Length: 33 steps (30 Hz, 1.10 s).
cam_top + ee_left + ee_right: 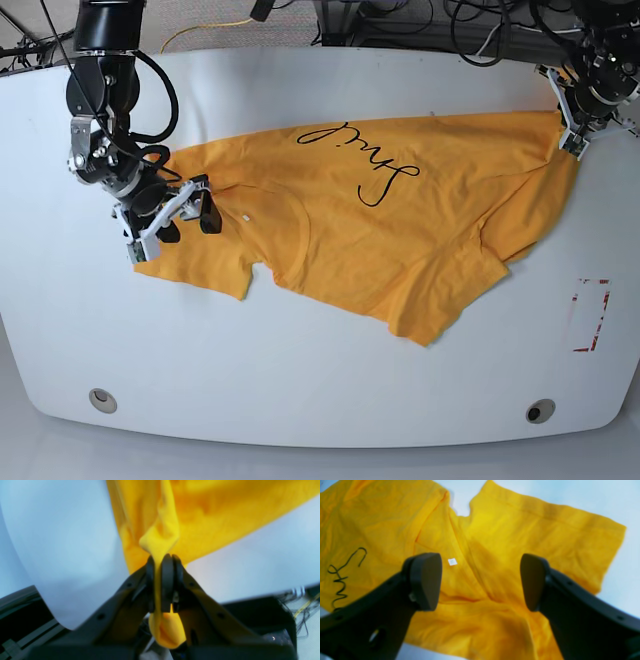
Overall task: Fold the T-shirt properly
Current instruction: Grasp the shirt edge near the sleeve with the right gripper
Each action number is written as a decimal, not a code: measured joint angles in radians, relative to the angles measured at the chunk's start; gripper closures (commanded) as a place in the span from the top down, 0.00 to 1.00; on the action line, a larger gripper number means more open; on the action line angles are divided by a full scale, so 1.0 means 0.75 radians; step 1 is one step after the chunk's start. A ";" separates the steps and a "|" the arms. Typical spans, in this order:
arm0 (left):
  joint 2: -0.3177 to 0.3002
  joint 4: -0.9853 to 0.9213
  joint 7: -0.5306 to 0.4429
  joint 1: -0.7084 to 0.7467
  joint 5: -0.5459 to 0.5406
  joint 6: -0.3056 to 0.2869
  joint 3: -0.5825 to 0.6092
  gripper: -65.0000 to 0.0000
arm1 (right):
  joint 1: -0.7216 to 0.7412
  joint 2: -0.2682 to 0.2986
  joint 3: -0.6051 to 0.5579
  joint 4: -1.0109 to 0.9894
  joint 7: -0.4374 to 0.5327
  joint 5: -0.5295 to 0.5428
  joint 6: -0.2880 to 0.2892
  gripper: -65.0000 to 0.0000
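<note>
The orange-yellow T-shirt (360, 230) lies spread across the white table, with black cursive script (358, 165) facing up. At the table's far right edge, my left gripper (574, 140) is shut on a bunched corner of the T-shirt (160, 537). In the left wrist view the cloth passes between the closed fingers of the left gripper (162, 561) and hangs out behind them. My right gripper (188, 222) hovers open over the shirt's left end. Its fingers (425, 580) stand wide apart over the cloth, near a small white label (452, 561), with nothing between them.
The white table (320, 400) has a red-and-white marked rectangle (592, 315) near its right edge. Two round fittings (102, 400) sit along the front. Cables (470, 30) run behind the far edge.
</note>
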 measured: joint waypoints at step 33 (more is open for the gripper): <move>0.002 -0.002 0.000 -0.001 0.120 -0.001 0.057 0.00 | 0.667 -0.148 -0.727 -1.010 0.458 0.015 -0.002 0.72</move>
